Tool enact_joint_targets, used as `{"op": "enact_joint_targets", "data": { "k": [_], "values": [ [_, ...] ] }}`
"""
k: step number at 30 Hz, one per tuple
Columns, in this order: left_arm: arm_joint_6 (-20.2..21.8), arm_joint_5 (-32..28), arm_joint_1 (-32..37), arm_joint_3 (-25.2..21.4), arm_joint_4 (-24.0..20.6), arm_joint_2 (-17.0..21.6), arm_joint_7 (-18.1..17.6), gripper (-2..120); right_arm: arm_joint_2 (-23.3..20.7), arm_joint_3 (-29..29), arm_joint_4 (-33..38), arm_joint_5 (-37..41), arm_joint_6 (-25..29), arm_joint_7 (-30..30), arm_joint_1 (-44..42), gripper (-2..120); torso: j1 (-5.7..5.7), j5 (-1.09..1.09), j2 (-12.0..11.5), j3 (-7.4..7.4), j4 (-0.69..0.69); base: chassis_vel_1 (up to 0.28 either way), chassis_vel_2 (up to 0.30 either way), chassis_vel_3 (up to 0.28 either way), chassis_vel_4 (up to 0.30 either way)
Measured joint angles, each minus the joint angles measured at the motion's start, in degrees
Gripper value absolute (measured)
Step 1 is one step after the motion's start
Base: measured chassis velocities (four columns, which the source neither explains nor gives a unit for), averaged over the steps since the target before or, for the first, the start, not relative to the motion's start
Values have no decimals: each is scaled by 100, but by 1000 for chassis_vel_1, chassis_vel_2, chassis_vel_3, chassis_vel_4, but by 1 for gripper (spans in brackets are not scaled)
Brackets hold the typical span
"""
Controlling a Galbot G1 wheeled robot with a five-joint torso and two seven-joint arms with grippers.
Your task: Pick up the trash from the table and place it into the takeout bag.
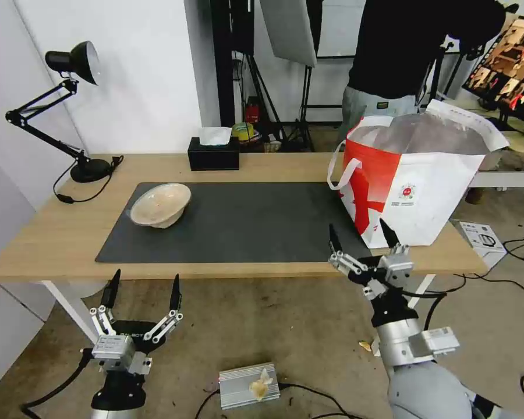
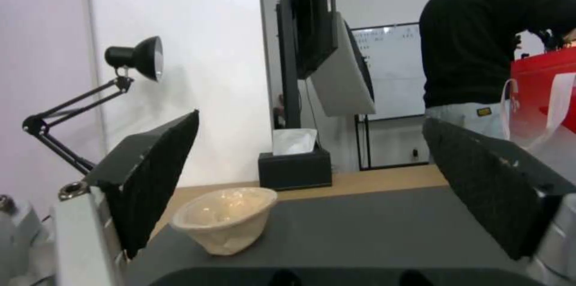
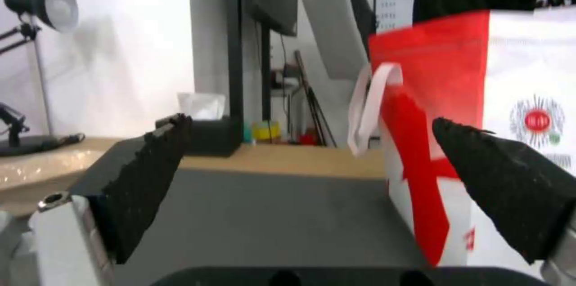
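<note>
I am holding both arms in front of the long light-wood surface [image 1: 58, 238] with its dark grey rectangular mat [image 1: 244, 224], and nothing is being gripped. The left gripper [image 1: 142, 289] is held in front of the near edge with its black fingers [image 2: 153, 178] spread wide and empty. The right gripper [image 1: 360, 237] is sitting at the near edge just in front of the large white-and-red boxy takeout bag [image 1: 416, 192], and its fingers [image 3: 147, 182] are likewise standing open with nothing between them.

The one piece of trash I am seeing on the surface is the shallow beige bowl [image 1: 160, 205], resting tilted on the mat's far-left part, its open mouth leaning toward the near side. Judging by how the bag is bulging with crumpled foil at its open top, the other items may already be inside, though I cannot see into it.

What matters for the coming move, as I am reading it: the bowl is lying ahead of the left gripper and slightly to its right, well across the near edge, while the right gripper is well apart from it toward the right end of the mat. So the left arm is plainly the nearer one. Through the left wrist view the bowl [image 2: 225, 218] is showing between the open fingers, closer to one of them, with its rim facing the camera. The bag is standing at the mat's right end, so a long sideways carry is waiting.
</note>
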Motion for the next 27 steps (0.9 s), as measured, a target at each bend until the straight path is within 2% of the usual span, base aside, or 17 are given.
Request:
{"op": "enact_joint_targets", "data": {
  "k": [16,27],
  "values": [
    [-58,61,33,20,-2,-62,-1,100,149,-29,-150,-534,-58,9,-602,100,0,1,0,0,0,0,0,0,0],
    [-73,105,58,38,-1,-83,-1,100,324,-138,-299,-975,-118,442,-1101,100,0,0,-1,0,-1,0,0,0,0]
  ]
}}
